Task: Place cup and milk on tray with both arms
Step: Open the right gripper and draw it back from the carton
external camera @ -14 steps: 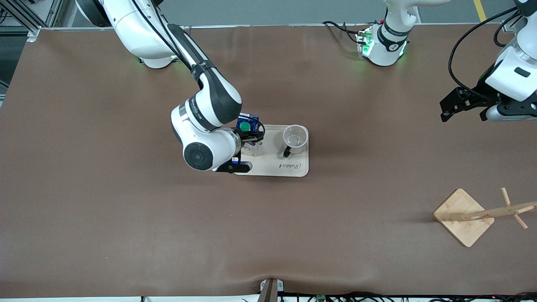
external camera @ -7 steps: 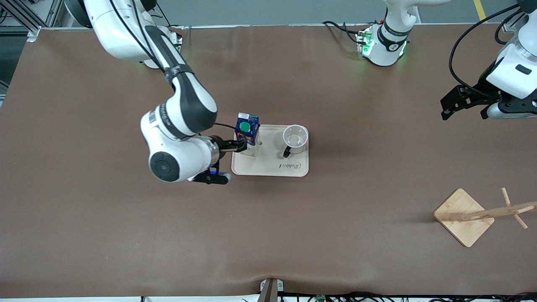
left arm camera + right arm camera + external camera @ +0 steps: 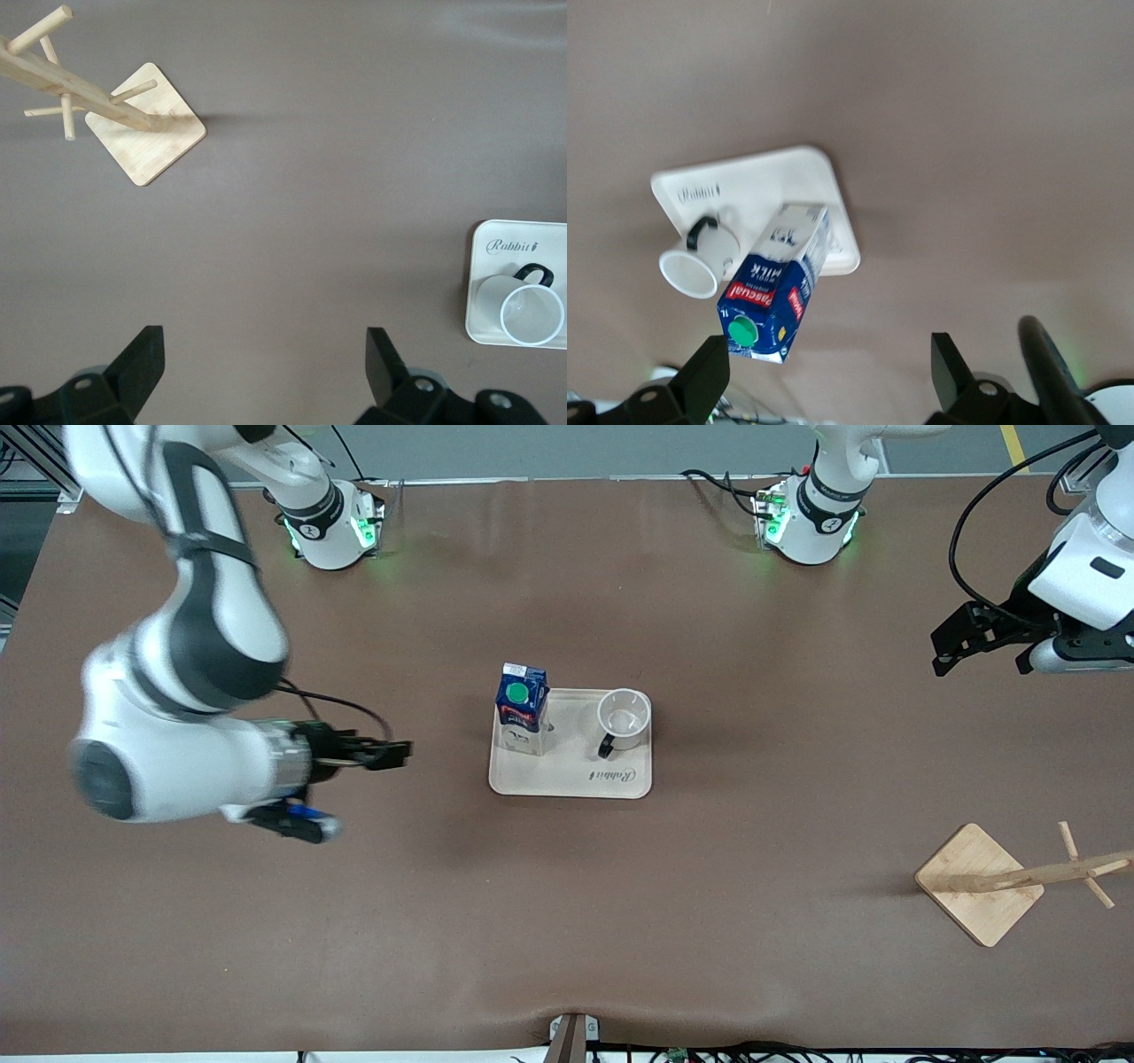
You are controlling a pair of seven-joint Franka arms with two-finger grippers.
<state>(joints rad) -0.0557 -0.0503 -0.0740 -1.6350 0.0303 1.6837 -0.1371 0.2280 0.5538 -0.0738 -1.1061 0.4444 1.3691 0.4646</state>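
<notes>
The cream tray (image 3: 567, 775) lies mid-table. The milk (image 3: 521, 707) stands upright on it at the end toward the right arm. The cup (image 3: 624, 717) stands beside it toward the left arm's end, its handle pointing toward the front camera. My right gripper (image 3: 399, 753) is open and empty, apart from the tray, over the table toward the right arm's end. Its wrist view shows the milk (image 3: 780, 279), the cup (image 3: 700, 261) and the tray (image 3: 771, 181) ahead of the open gripper (image 3: 826, 372). My left gripper (image 3: 950, 646) waits open and empty at the left arm's end; it also shows in the left wrist view (image 3: 263, 363), along with the cup (image 3: 523, 305) and the tray (image 3: 554, 237).
A wooden stand with pegs on a square base (image 3: 979, 881) sits toward the left arm's end, nearer the front camera than the tray. It also shows in the left wrist view (image 3: 146, 133).
My right gripper has let go of the milk and drawn back from the tray toward the right arm's end. The milk stays upright on the tray. The left arm has barely moved.
</notes>
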